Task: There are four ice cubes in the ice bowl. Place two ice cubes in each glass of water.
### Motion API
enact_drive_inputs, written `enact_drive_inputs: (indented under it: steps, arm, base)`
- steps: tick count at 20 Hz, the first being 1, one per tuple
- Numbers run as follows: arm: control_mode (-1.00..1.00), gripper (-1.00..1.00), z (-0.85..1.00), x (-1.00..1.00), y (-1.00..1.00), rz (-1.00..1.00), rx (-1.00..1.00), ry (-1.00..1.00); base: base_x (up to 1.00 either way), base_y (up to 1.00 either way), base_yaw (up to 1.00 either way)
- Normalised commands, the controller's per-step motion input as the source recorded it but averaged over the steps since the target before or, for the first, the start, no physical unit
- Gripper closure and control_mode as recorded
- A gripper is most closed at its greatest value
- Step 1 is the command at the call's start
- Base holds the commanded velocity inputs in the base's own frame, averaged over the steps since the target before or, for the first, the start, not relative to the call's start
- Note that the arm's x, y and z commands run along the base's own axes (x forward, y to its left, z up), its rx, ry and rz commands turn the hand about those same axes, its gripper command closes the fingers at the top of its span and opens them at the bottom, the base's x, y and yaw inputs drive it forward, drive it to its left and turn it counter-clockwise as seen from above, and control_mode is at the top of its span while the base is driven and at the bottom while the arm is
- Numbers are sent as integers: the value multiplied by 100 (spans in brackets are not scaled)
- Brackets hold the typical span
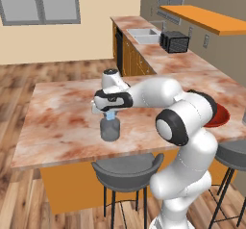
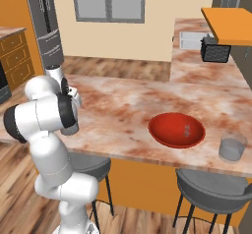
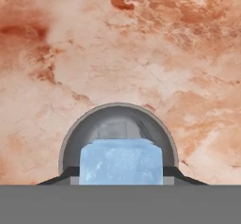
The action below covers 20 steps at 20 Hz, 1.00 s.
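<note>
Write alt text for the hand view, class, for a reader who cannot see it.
An ice cube, pale blue and square-faced, sits between the tips of the end effector directly above the open mouth of a grey glass. The glass stands on a marbled reddish-brown countertop that spreads across the picture behind it.

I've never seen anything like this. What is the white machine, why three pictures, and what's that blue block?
It is a white robot arm in a computer-drawn kitchen. Two pictures come from cameras behind it, left and right; the third looks down from its hand. Its claw grips a pale ice cube directly above a glass on the marble counter. Further along stand a red bowl and a second glass. Dropping the cube in looks like the next move.
</note>
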Motion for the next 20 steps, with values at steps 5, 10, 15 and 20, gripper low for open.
enact_drive_inputs:
  steps: [5, 10, 15, 20]
  arm:
    - [-100, 100, -8, 0, 0, 0, 0, 0]
    - [-100, 100, -28, 1, 0, 0, 0, 0]
    - [-100, 100, -21, 0, 0, 0, 0, 0]
    - [-100, 100, -15, 9, 0, 0, 0, 1]
  base:
    - [0, 0, 0]
    - [0, 0, 0]
    - [0, 0, 0]
    - [0, 0, 0]
